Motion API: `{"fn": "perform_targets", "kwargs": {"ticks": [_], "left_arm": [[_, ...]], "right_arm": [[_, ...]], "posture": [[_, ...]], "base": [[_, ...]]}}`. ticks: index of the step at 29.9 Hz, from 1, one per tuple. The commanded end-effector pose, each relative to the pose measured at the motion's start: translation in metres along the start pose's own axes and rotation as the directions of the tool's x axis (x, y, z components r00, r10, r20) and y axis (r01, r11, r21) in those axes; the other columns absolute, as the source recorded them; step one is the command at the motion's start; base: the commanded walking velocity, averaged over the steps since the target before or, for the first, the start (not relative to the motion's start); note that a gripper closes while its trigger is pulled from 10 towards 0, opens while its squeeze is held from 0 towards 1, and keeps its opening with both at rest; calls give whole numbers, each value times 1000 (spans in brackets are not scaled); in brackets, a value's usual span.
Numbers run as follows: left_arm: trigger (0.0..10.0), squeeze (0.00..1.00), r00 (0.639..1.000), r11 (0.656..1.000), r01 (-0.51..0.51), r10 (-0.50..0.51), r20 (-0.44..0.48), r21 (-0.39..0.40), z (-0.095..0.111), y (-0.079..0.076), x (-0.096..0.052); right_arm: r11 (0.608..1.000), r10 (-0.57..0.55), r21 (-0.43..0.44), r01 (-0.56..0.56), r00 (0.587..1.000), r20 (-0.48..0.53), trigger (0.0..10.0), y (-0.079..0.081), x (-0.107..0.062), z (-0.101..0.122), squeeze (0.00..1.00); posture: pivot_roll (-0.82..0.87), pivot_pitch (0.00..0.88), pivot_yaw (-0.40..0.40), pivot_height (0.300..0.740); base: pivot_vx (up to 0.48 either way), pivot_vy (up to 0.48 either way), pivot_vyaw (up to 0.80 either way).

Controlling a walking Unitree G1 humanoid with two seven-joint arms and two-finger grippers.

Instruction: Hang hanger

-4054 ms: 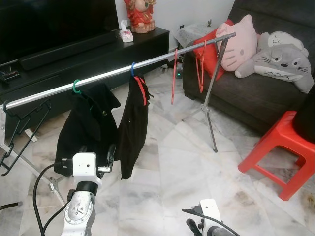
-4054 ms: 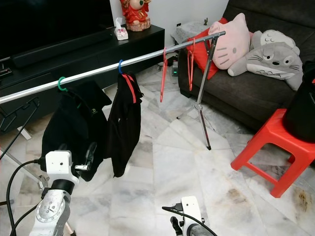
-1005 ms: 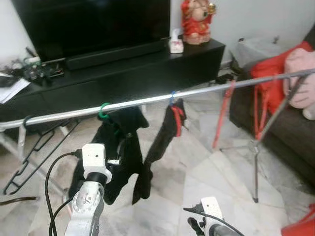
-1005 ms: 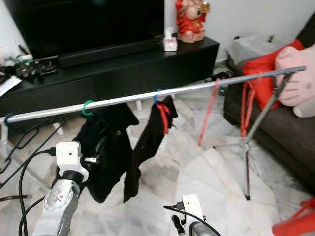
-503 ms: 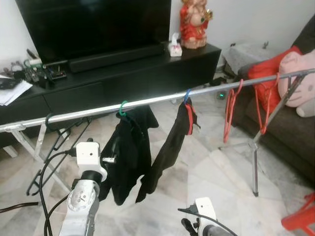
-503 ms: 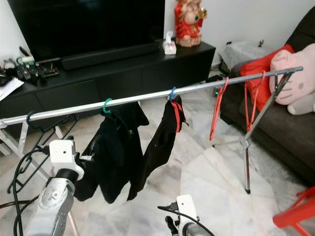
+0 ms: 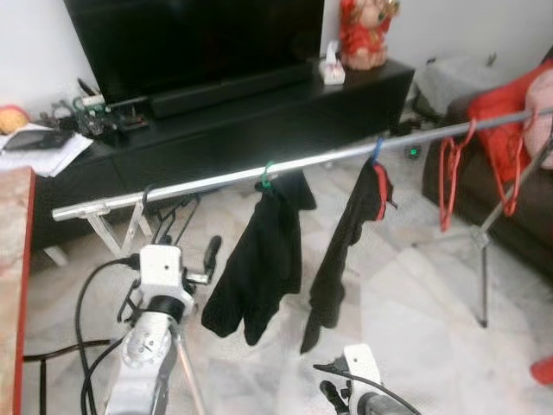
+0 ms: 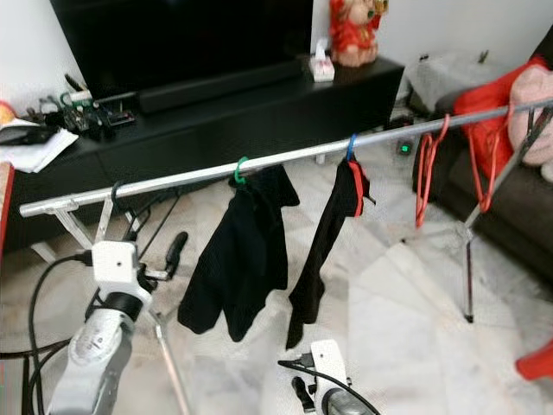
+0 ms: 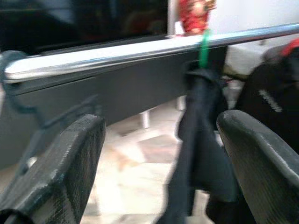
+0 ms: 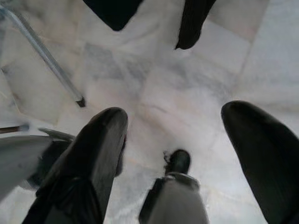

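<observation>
Best to steer the left gripper [image 9: 159,186], raised below the shiny round rail [image 7: 216,180] with jaws spread wide and empty, toward the thin black wire hanger [image 7: 155,220] dangling at the rail's left end beside the soft black jacket [image 7: 259,268] on its green hook. Right gripper [image 10: 168,140] low over the glossy marble floor [image 7: 415,294], jaws likewise wide and empty.

1. My head stereo pair is looking forward and down, both eyes sharing the clothes rail [image 7: 294,164] and TV console [image 7: 259,112].
2. My left wrist camera is facing that rail closely.
3. My right wrist camera is pointing down at the marble floor [image 10: 187,93].
</observation>
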State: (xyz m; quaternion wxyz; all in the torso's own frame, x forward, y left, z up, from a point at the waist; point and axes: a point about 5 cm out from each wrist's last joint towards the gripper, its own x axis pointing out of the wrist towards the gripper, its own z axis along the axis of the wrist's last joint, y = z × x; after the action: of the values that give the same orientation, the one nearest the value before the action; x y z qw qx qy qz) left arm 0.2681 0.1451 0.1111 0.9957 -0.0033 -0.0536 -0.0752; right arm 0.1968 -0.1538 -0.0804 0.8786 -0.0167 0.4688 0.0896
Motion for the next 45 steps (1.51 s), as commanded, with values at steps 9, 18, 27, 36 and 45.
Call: {"fn": "perform_targets", "kwargs": {"ticks": [9, 18, 27, 36, 45], "left_arm": [[10000, 0, 1000, 1000, 11, -10, -23, 16, -2, 4, -4], [10000, 0, 999, 999, 23, -23, -25, 33, -2, 2, -4], [10000, 0, 1000, 999, 17, -16, -25, 37, -2, 3, -4], [10000, 0, 1000, 999, 16, -15, -23, 45, -2, 4, -4], [10000, 0, 1000, 999, 15, -14, -28, 48, -3, 4, -4]], "right_arm": [[1000, -10, 6, 10, 1000, 5, 10000, 1, 0, 1, 0], [1000, -18, 15, 18, 1000, -4, 10000, 0, 0, 0, 0], [1000, -19, 14, 19, 1000, 2, 10000, 0, 0, 1, 0], [1000, -17, 20, 17, 1000, 5, 10000, 1, 0, 1, 0], [1000, -12, 14, 12, 1000, 3, 10000, 1, 0, 1, 0]], "posture": [[-36, 0, 27, 732], [-37, 0, 28, 732], [-35, 0, 26, 732], [-33, 0, 26, 732], [-34, 0, 27, 732]], "base": [[0, 0, 0], [0, 0, -115], [59, 0, -288], [303, 0, 0], [319, 0, -444]]}}
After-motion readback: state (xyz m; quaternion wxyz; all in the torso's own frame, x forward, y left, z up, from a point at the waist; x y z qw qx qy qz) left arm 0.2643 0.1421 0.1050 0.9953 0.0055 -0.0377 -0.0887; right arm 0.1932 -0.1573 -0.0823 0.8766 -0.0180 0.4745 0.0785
